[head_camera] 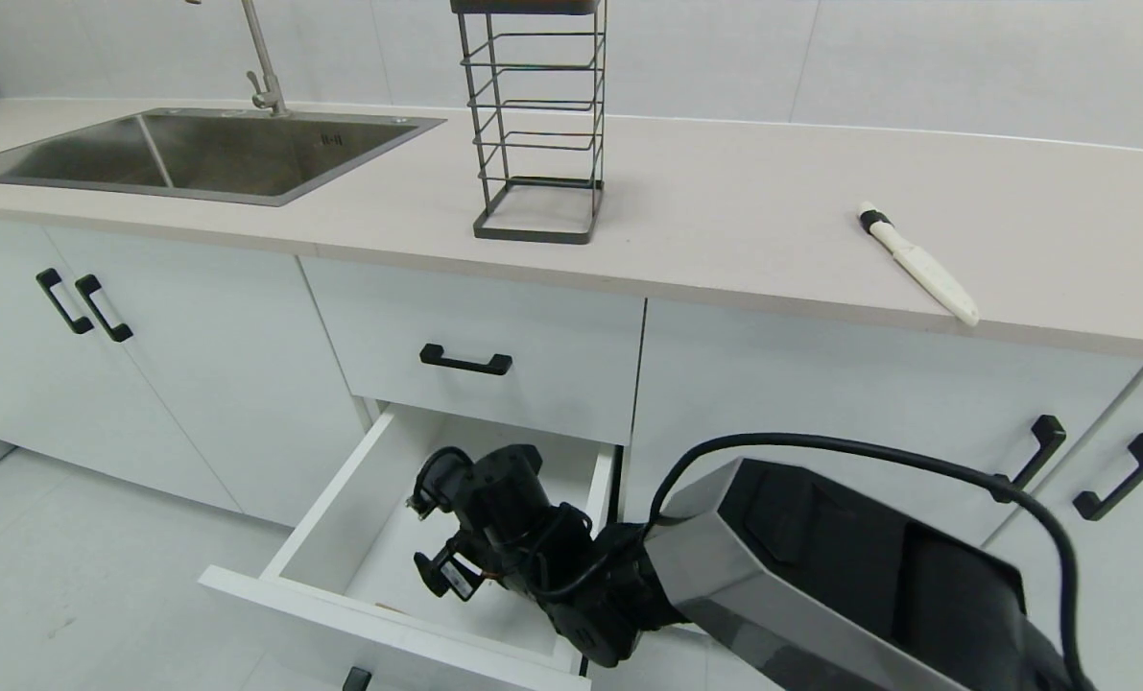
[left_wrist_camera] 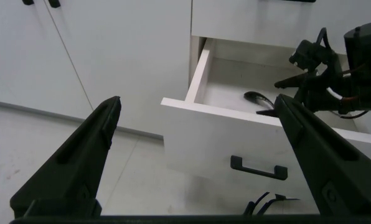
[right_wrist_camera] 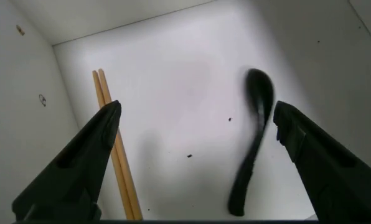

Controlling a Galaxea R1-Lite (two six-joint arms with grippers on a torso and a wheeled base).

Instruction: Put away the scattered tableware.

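Observation:
My right gripper [head_camera: 456, 537] is down inside the open lower drawer [head_camera: 341, 499]. Its fingers stand open [right_wrist_camera: 197, 112] above the drawer's white floor [right_wrist_camera: 173, 62]. A black spoon [right_wrist_camera: 254, 143] shows blurred below the gap, near one finger and free of both. A pair of wooden chopsticks [right_wrist_camera: 117, 155] lies by the drawer wall. My left gripper [left_wrist_camera: 198, 102] is open and holds nothing, out in front of the drawer [left_wrist_camera: 235, 143], where the spoon [left_wrist_camera: 255, 96] shows over the front panel. A white knife with a black end [head_camera: 916, 261] lies on the counter at the right.
A black wire rack [head_camera: 537, 125] stands mid-counter and a steel sink [head_camera: 197, 149] with a tap is at the left. A shut drawer with a black handle [head_camera: 465, 362] sits above the open one. Cabinet doors flank both sides.

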